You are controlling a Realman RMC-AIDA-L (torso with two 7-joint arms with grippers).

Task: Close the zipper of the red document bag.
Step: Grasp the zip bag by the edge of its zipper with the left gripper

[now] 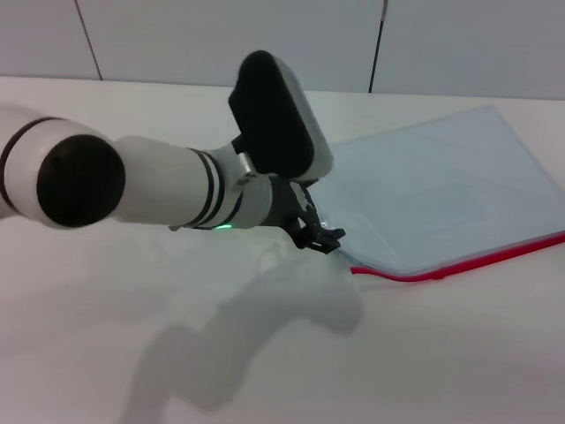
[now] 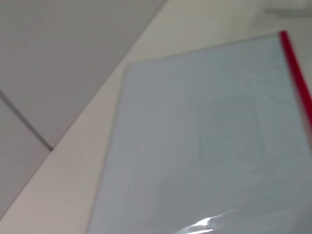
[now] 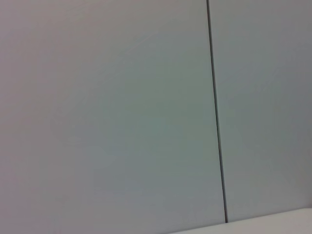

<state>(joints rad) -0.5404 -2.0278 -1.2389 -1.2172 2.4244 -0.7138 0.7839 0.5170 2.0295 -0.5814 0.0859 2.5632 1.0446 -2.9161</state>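
The red document bag (image 1: 441,194) lies flat on the white table at the right, a pale blue translucent pouch. Its zipper (image 1: 468,263) runs as a thin red strip along the near edge. My left gripper (image 1: 320,237) sits at the bag's near left corner, close to the zipper's left end; I cannot tell how its fingers stand, and no slider shows. The left wrist view looks across the bag (image 2: 204,141) with the zipper (image 2: 298,83) along one side. The right gripper is out of view; its camera faces only a wall.
The white table (image 1: 132,353) stretches bare to the left and front of the bag. A grey panelled wall (image 1: 221,35) runs behind the table's far edge. My left arm (image 1: 177,185) reaches across the middle of the scene.
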